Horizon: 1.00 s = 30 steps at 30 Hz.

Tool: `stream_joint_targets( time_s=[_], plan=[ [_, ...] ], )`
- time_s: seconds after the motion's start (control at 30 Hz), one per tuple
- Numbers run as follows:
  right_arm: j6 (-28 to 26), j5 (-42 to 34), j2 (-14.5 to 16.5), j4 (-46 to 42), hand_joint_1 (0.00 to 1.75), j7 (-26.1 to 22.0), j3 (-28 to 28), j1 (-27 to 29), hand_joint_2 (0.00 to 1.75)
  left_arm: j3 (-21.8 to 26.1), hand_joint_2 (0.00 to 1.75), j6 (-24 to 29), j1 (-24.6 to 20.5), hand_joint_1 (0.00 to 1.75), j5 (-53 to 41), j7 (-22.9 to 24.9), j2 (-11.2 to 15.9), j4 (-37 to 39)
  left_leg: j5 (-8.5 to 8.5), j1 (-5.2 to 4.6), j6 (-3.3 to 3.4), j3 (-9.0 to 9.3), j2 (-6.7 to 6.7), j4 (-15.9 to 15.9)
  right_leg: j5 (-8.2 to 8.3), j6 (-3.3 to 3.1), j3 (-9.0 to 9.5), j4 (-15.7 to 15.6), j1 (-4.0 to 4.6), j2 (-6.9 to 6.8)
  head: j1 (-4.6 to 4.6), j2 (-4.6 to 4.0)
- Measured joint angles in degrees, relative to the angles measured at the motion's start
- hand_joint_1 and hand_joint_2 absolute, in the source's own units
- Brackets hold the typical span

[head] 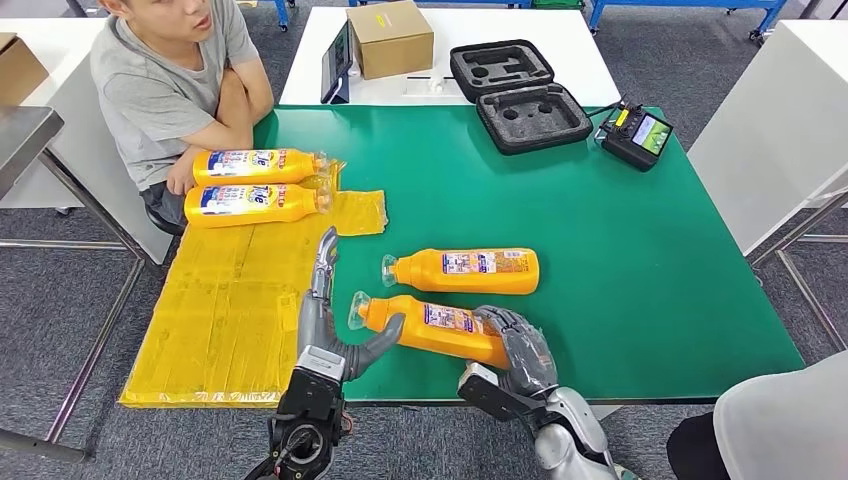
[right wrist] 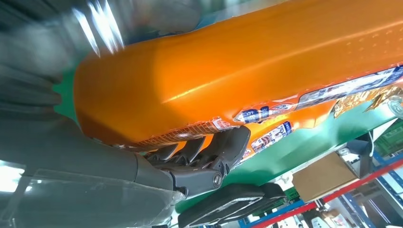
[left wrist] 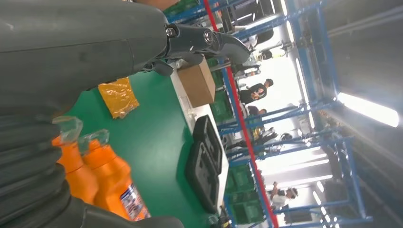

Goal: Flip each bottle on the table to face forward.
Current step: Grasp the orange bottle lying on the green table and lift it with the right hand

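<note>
Nearest me, my right hand [head: 515,345] wraps the base end of the near bottle [head: 435,325], fingers curled over its body; the right wrist view confirms dark fingers [right wrist: 209,152] pressed against the orange wall beside the label. This bottle lies on its side near the front edge of the green counter [head: 650,260], long axis running left to right and slightly tilted, cap toward my left. My left hand [head: 330,325] sits at that cap end, thumb held above the bottle, the other fingers stretched out away from me and holding nothing. I judge that the coming roll turns about this left-right axis, with the right hand the one doing the gripping. Just beyond lies the second bottle [head: 462,270], parallel, cap also to my left, label up. Farther, on the yellow mat [head: 230,310], two flipped bottles [head: 258,182] rest side by side near a seated person [head: 170,80].
</note>
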Motion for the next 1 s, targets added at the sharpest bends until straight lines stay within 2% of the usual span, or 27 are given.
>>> stream_joint_targets(
  time_s=[0.4, 0.53, 0.7, 1.0],
  plan=[
    [-1.21, -1.85, 0.04, -3.88, 1.75, 0.6, -0.03, 2.5, 1.75, 4.05, 1.75, 0.76, 2.03, 0.0, -1.46, 0.0, -1.8, -7.19, 0.01, -0.05, 0.03, -0.34, -0.02, 0.0, -0.01, 0.02, -0.3, 0.0, -0.03, -0.03, -0.01, 0.0],
    [-2.88, -3.65, 0.04, -4.0, 1.75, 0.55, -0.32, 2.8, 1.75, 4.57, 1.75, 0.64, 2.69, 0.0, 1.45, 0.0, -2.05, -7.97, 0.01, -0.05, 0.03, -0.42, -0.03, 0.0, -0.01, 0.02, -0.37, 0.0, -0.03, -0.04, 0.0, 0.0],
    [-4.89, -5.78, 0.05, -4.85, 1.75, -0.2, -1.51, 3.46, 1.75, 4.84, 1.75, -2.49, 3.33, 0.0, 9.8, 0.05, -2.07, -6.28, 0.02, -0.05, 0.03, -0.49, -0.03, 0.0, -0.01, 0.03, -0.44, 0.0, -0.03, -0.04, -0.01, 0.0],
    [-7.87, -7.02, 0.17, -6.57, 1.75, -1.39, -2.59, 4.35, 1.75, 7.9, 1.75, -7.29, 4.34, 0.0, 11.79, 0.07, -3.94, 0.49, 0.01, -0.06, 0.04, -0.56, -0.04, 0.0, -0.02, 0.03, -0.5, 0.0, -0.05, -0.04, 0.0, 0.0]
  ],
)
